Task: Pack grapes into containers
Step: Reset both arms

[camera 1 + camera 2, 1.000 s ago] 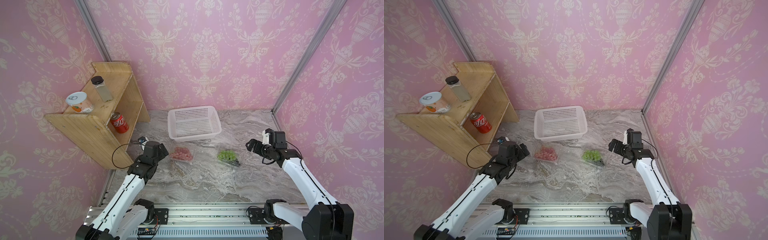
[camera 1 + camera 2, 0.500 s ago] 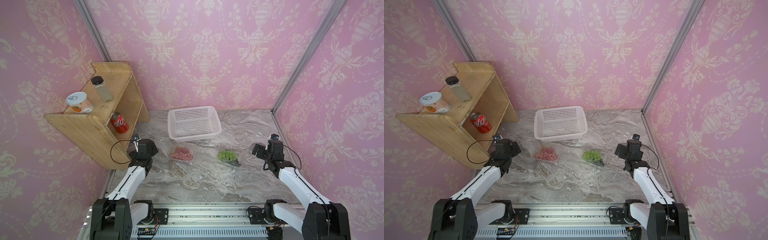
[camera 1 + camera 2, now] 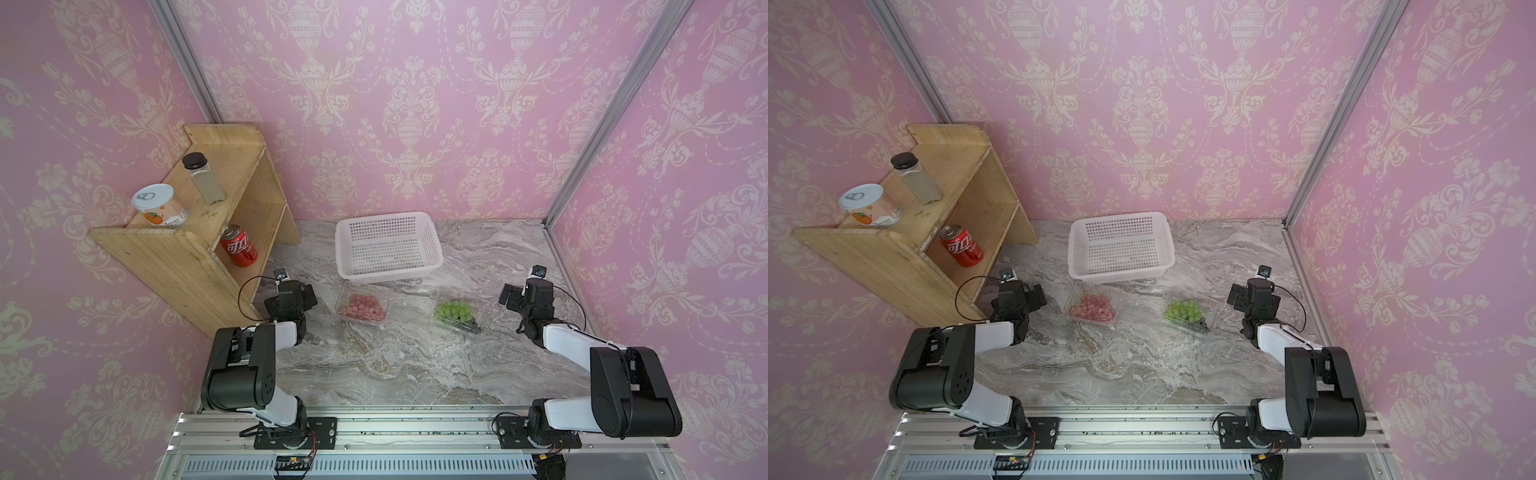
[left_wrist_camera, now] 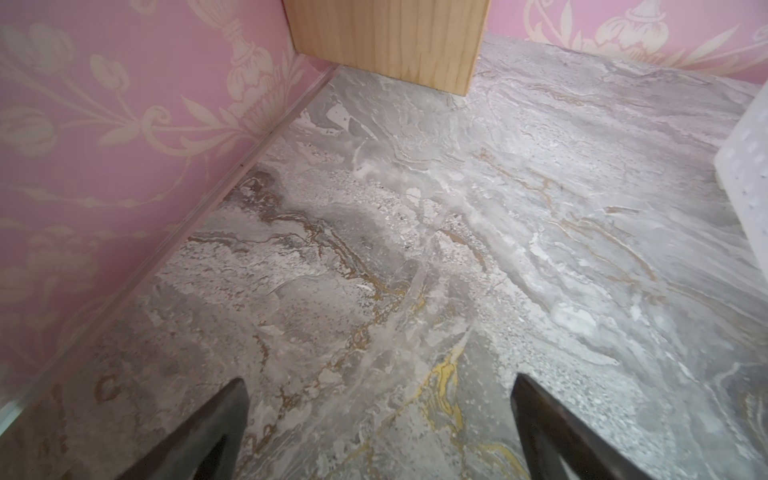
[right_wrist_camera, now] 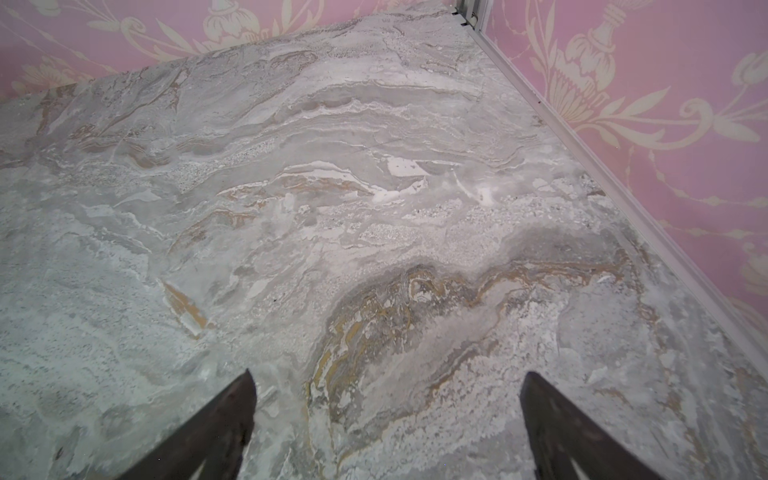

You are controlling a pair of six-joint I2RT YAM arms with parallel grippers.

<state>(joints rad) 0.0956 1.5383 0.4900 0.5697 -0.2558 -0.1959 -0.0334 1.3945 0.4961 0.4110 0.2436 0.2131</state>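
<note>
Retreating since prior frame: L gripper (image 4: 378,382) hovering by left edge of counter (image 3: 395,365), R gripper (image 5: 386,376) by right edge; both gaping wide, gripping nothing.

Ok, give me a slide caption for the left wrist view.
Wide-open fingers of the left gripper over grey marble tabletop; pale wooden shelf panel and white perforated basket beyond.

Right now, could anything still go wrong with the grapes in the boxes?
The dark grapes sit at the very corner of the green grapes' container, so a nudge might tip them out. The red grapes' container lies close to the white basket, so moving the basket could shove it. The left gripper and right gripper are open, holding nothing.
</note>
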